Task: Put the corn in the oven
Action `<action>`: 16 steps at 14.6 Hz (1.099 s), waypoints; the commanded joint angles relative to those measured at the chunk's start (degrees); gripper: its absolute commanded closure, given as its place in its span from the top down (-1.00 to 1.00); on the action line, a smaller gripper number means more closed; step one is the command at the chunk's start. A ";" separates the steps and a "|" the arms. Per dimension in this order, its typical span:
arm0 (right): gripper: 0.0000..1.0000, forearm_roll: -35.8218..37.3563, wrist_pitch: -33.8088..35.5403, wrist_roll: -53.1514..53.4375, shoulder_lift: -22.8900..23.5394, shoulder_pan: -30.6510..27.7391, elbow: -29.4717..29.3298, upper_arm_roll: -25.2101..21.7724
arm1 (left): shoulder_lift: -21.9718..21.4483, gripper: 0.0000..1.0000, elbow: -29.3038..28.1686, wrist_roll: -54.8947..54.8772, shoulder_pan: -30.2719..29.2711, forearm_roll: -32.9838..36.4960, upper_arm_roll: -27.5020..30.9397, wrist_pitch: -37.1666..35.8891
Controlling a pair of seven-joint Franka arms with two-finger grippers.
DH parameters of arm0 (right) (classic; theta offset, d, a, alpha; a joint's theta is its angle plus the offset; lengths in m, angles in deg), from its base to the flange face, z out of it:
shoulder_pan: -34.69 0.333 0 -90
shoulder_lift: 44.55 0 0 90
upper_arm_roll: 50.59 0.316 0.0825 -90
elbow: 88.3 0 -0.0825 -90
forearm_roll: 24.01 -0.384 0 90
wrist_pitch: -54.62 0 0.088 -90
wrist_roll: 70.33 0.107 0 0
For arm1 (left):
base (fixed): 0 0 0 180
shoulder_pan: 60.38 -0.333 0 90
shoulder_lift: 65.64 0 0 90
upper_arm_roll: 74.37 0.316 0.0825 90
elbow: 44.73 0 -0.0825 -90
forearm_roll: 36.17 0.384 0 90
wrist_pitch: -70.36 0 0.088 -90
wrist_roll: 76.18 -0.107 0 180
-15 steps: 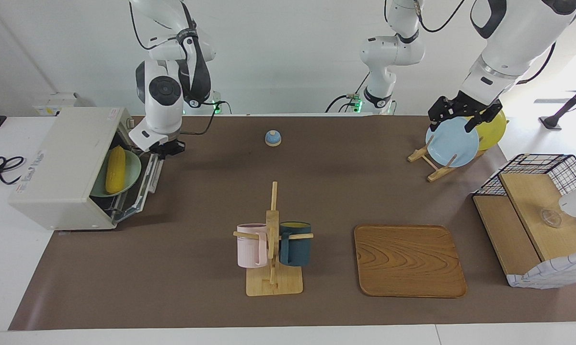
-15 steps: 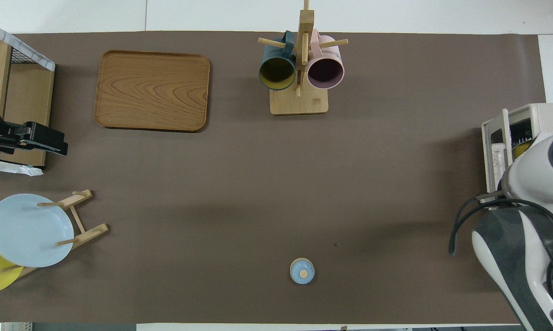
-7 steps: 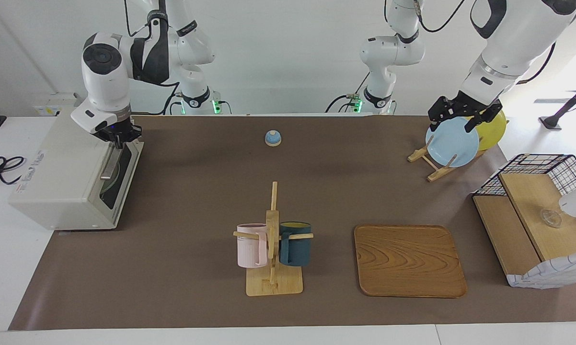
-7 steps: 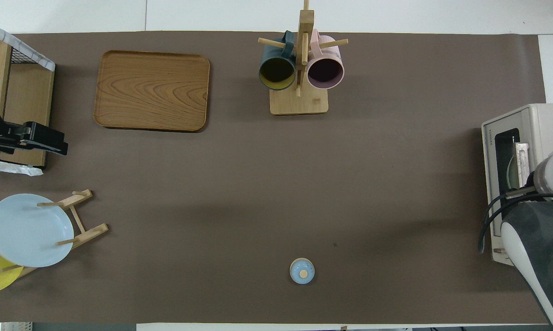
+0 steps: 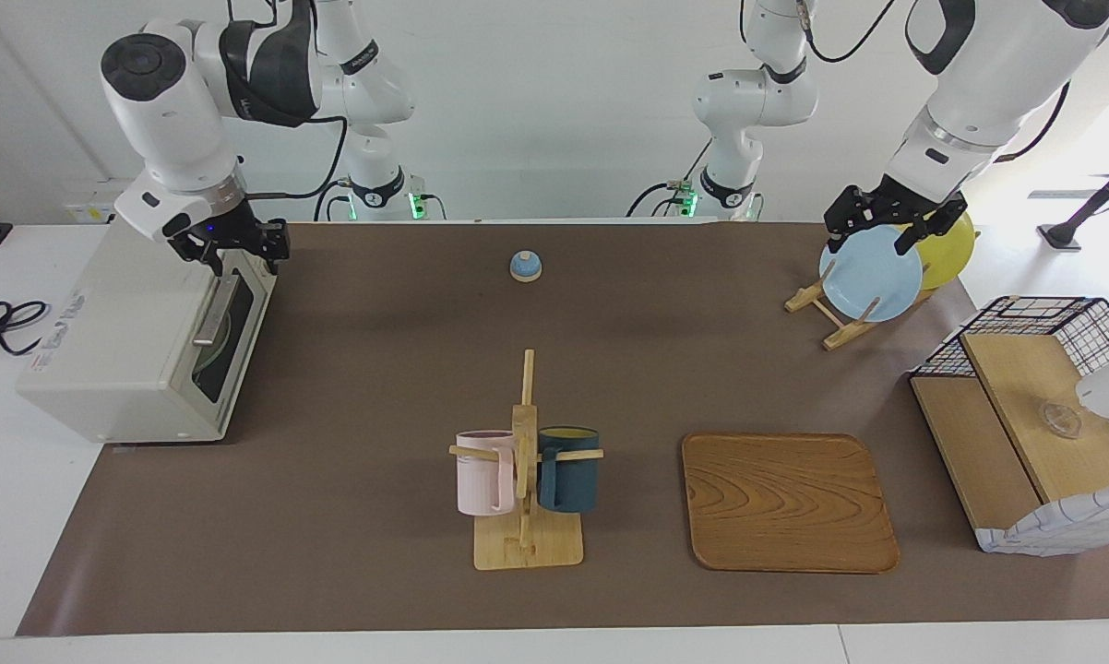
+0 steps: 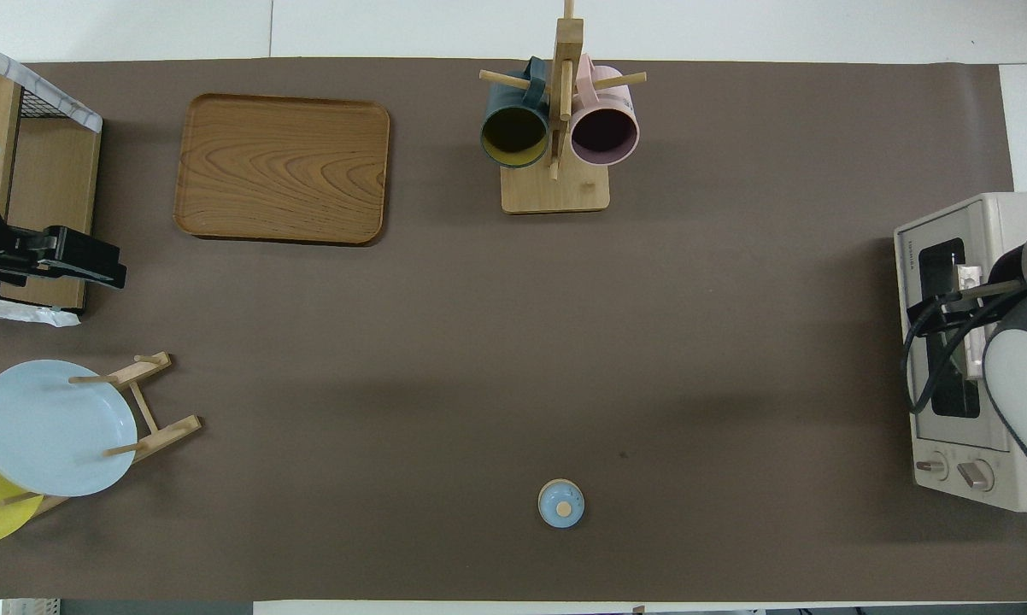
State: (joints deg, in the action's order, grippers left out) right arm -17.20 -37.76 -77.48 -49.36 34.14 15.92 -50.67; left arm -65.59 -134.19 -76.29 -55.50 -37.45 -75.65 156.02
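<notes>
1. The oven (image 5: 139,341), open a second ago, now has its door shut; the corn, then on the green plate (image 5: 211,339) inside it, is hidden, presumably still inside; the task looks essentially done.
2. The right gripper (image 5: 232,247), off the door handle (image 5: 219,309), now hangs above the oven's top edge, fingers spread, empty.
3. The left gripper (image 5: 873,221) waits, well apart from the oven, near the blue plate (image 5: 870,273); open, empty.

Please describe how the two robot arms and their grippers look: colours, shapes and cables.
Both arms are glossy white rounded segments with dark grey joint bands and black cables. The right gripper and left gripper are black, with two fingers each.
</notes>
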 commanded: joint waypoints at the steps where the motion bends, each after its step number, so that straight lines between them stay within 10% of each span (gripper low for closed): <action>1: 1.00 -3.99 4.39 2.12 2.60 1.16 -5.86 0.00 | -0.49 1.00 -0.18 -0.77 -0.48 0.41 -0.22 -0.40; 16: 1.00 -6.72 8.62 8.11 2.43 -1.39 -10.34 3.94 | -0.49 1.00 -0.18 -0.68 -0.48 0.41 -0.22 -0.48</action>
State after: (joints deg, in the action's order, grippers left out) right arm -22.52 -30.05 -71.69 -48.00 33.74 7.96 -49.11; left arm -65.59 -134.19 -76.29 -55.50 -37.45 -75.65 156.02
